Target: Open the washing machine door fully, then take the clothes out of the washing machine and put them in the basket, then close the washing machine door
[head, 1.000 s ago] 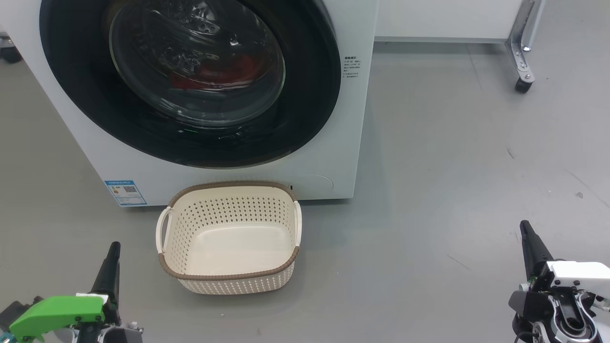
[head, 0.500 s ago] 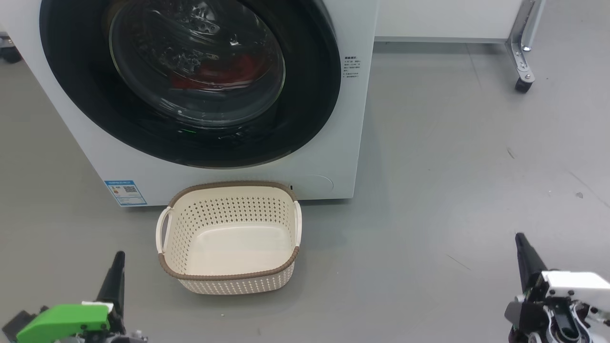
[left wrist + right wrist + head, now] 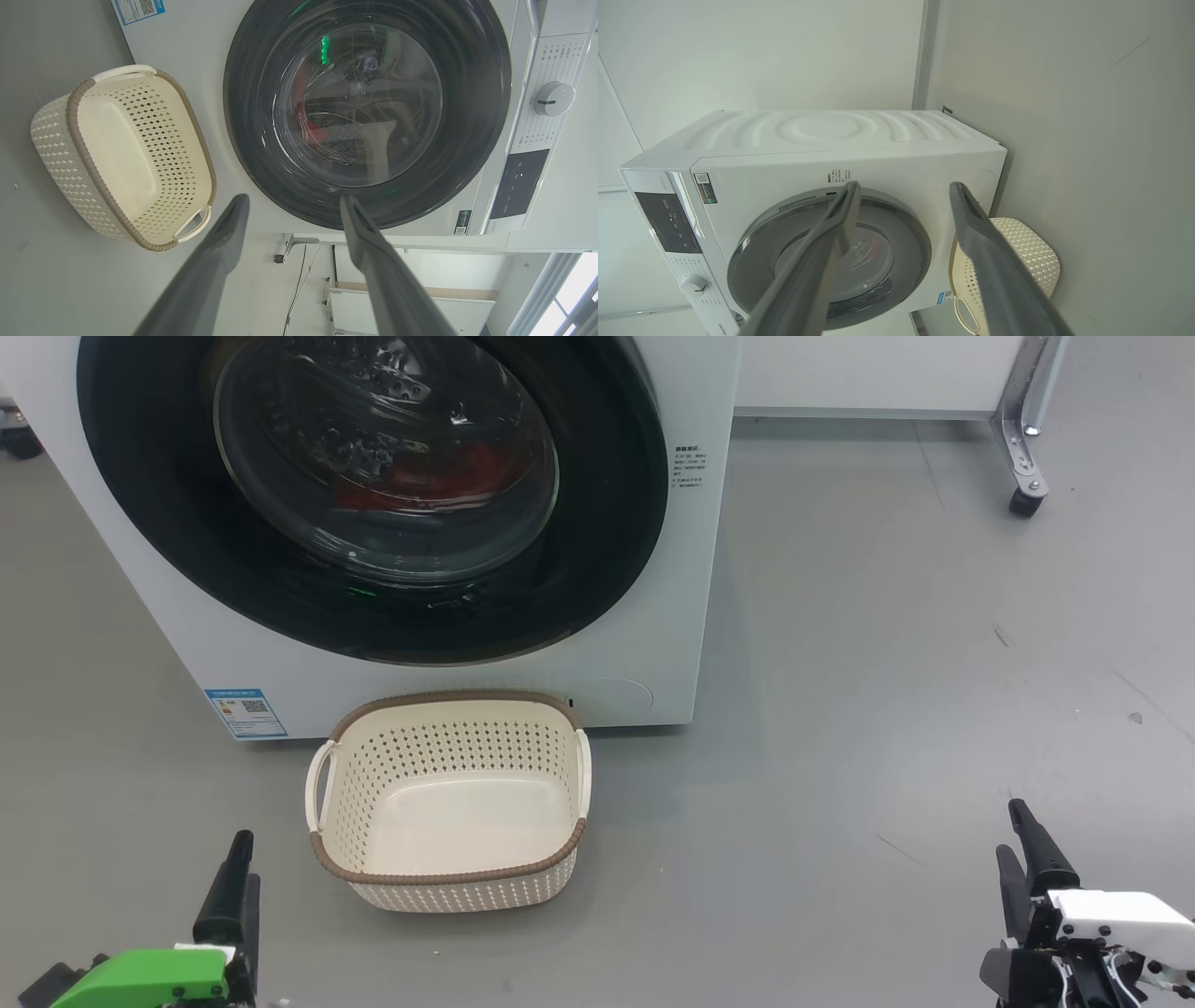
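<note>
A smooth grey floor (image 3: 887, 663) runs from near to far, with a pale wall behind. One white washing machine (image 3: 686, 616) stands on the far left of the floor. It has one washing machine door (image 3: 607, 504), a wide glossy black ring around a bulging glass bowl, and the door sits closed against the machine's front. Behind the glass lies a patch of red, the clothes (image 3: 448, 476); how many pieces there are cannot be told. One blue label (image 3: 246, 712) sits at the machine's lower left corner, and one block of grey text (image 3: 691, 471) is printed right of the door.

One cream basket (image 3: 448, 894) with a brown rim and two white handles stands on the floor just in front of the machine, below the door, its far rim close to the machine's base.

There are two grippers. The left gripper (image 3: 293, 201) hangs at the near left, near the basket's left side but apart from it, with its two dark fingers spread and nothing between them. The right gripper (image 3: 903, 185) hangs at the near right, well apart from the basket, with its fingers also spread and holding nothing.

Open floor stretches right of the machine and basket, out to one metal leg on a caster (image 3: 1025, 502) at the far right.
</note>
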